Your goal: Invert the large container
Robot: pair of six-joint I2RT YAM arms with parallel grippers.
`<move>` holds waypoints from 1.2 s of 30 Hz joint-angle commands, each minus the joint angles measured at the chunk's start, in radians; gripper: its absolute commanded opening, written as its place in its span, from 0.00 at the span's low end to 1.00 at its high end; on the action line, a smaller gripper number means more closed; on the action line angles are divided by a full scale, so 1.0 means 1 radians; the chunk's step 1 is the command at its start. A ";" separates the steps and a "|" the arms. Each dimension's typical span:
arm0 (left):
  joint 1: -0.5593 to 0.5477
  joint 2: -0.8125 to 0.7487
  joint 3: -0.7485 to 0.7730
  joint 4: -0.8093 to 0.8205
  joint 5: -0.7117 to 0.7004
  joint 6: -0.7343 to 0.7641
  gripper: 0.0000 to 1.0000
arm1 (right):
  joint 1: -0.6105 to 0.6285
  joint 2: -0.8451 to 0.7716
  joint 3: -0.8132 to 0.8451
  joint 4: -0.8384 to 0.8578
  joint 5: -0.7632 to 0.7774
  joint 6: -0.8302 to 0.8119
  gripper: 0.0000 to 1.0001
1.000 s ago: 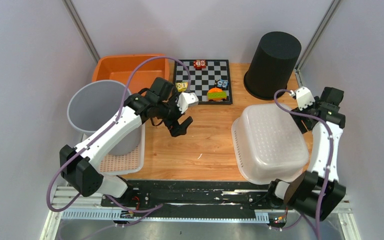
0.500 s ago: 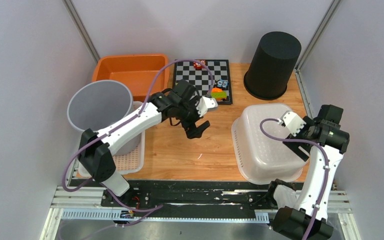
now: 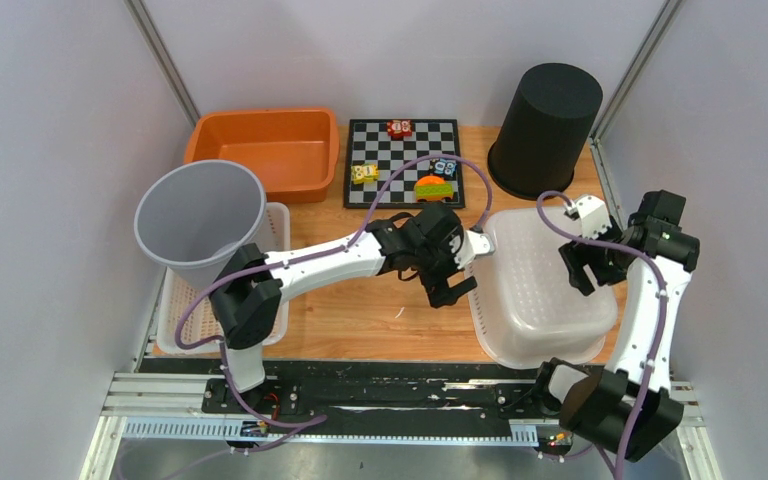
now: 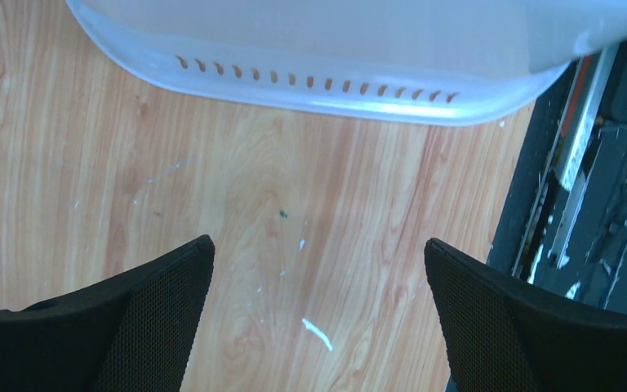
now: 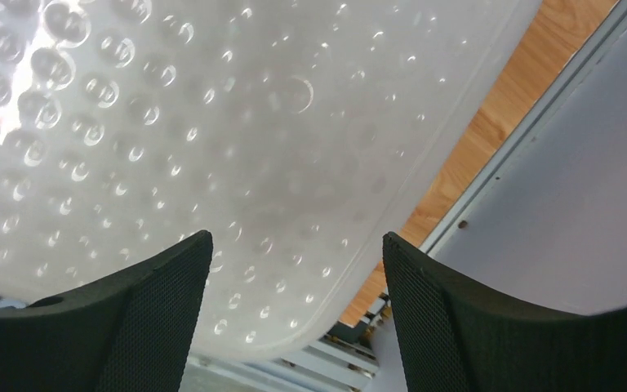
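At lower right of frame, large container (image 3: 535,300) lay between two open, empty grippers: left gripper (image 3: 447,290) beside its rim, right gripper (image 3: 592,275) above it.

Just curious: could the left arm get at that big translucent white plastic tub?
Likely yes: its open pincer hovers beside the rim of the translucent white plastic tub, only wooden tabletop between.

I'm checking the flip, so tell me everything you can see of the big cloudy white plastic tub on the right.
The large translucent white plastic tub lies base up, rim down on the wooden table, front right. Dimpled base, rounded corners, small slots along the flared rim. The open left end effector sits beside its left wall, the open right end effector over its right side; neither grips it.
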 commanded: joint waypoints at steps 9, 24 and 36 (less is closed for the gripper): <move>-0.017 0.206 0.152 0.187 0.058 -0.238 1.00 | -0.105 0.201 -0.043 0.273 -0.031 0.179 0.67; -0.016 0.492 0.535 0.121 0.035 -0.297 1.00 | -0.186 0.319 -0.021 0.433 0.052 0.254 0.61; -0.015 0.618 0.733 0.085 -0.099 -0.284 1.00 | -0.251 0.289 -0.065 0.447 0.062 0.241 0.61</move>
